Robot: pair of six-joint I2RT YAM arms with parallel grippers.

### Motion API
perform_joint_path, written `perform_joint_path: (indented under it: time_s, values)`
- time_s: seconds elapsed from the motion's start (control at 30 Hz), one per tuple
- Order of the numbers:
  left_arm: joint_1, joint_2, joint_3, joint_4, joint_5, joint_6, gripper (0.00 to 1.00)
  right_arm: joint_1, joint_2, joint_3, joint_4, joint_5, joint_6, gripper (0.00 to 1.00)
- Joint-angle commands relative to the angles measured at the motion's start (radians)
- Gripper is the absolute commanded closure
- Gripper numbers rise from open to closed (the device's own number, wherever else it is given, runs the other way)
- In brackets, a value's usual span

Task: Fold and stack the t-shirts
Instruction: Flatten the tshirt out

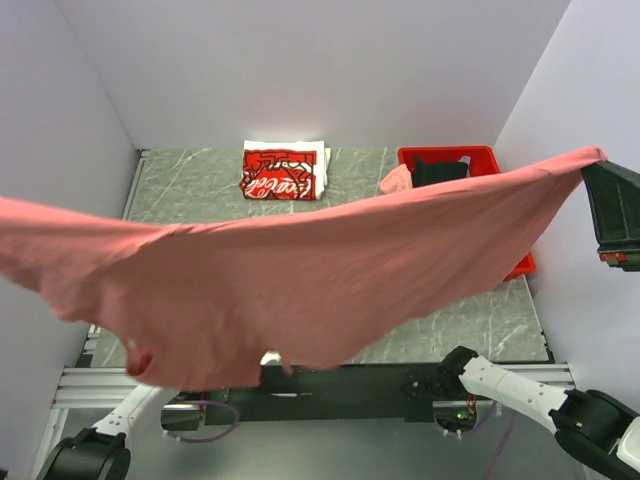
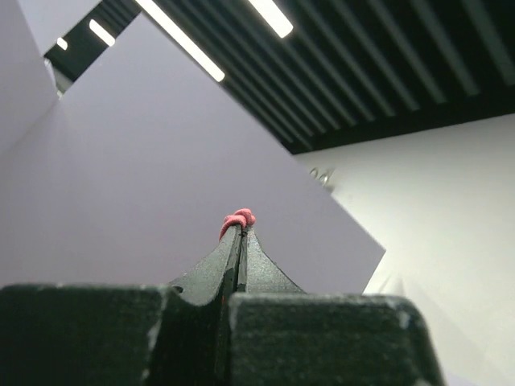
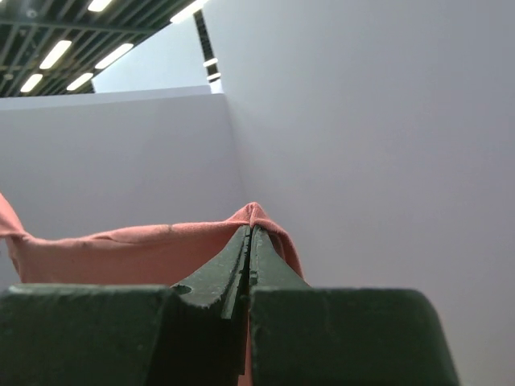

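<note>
Step in hand: opening the dusty-rose tee (image 1: 300,290) out flat before folding. It hangs stretched in the air across the table, lower part sagging toward the near edge. L gripper (image 2: 239,229) is pressed tight on a bunched bit of its cloth. R gripper (image 3: 250,232) pinches a corner, up by the right edge. Folded red-and-white tee (image 1: 283,172) lies mid far edge, red bin (image 1: 445,152) at far right corner. Next, prob.: lower both arms evenly and lay it flat w/o wrinkles.

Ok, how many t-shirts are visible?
4: rose one held aloft, red-and-white one folded at the back, black one in the bin, pink one over its rim. More may be hidden.
</note>
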Motion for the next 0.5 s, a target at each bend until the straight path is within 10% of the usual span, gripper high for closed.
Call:
perform_joint_path:
  time_s: [0.0,0.47]
  values:
    - [0.005,0.016,0.01,0.064,-0.026,0.078,0.99,-0.006,-0.005,-0.006,0.016,-0.043,0.028,1.0]
    - [0.005,0.14,-0.57,0.421,-0.322,0.33,0.99,-0.013,0.067,-0.581,0.297,0.384,0.005,1.0]
